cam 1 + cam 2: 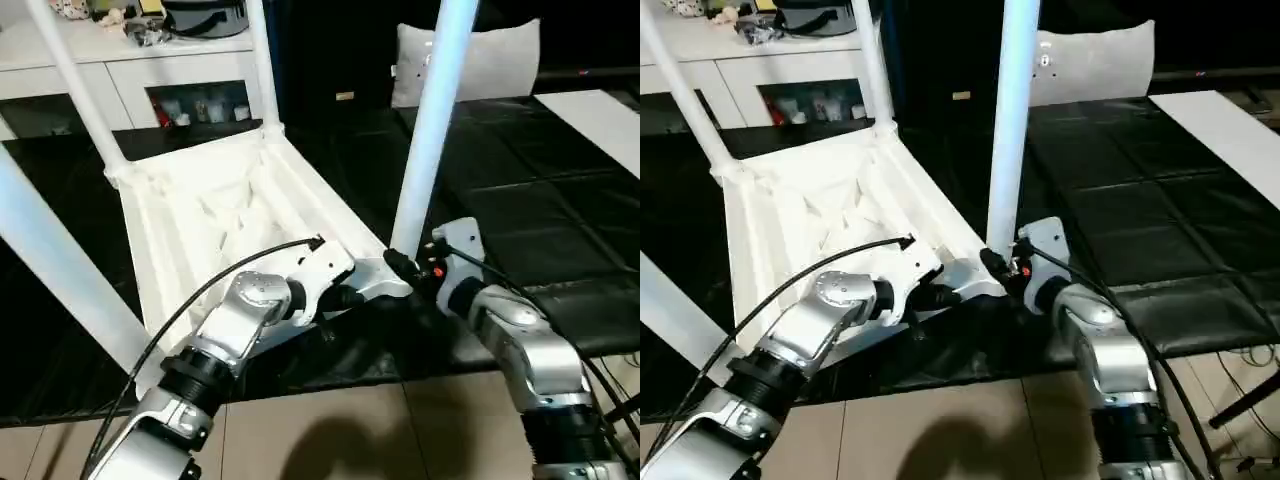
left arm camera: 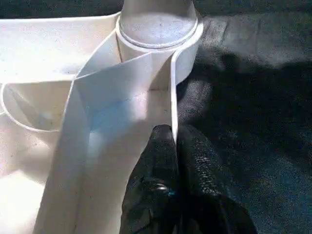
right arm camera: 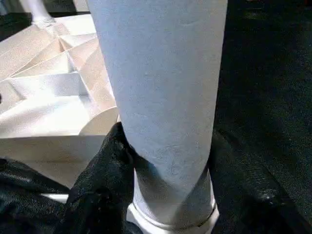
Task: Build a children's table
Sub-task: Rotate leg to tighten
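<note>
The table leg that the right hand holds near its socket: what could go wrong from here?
1. The right hand grips the near leg only at its base, so the long leg may lean or twist in the corner socket.
2. The left hand pinches the thin rim of the upturned tabletop; it may slip off.

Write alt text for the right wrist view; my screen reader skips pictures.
The right hand grips a thick white table leg just above its corner socket, black fingers on both sides. The tabletop's ribbed underside lies beside it on a black mat.
</note>
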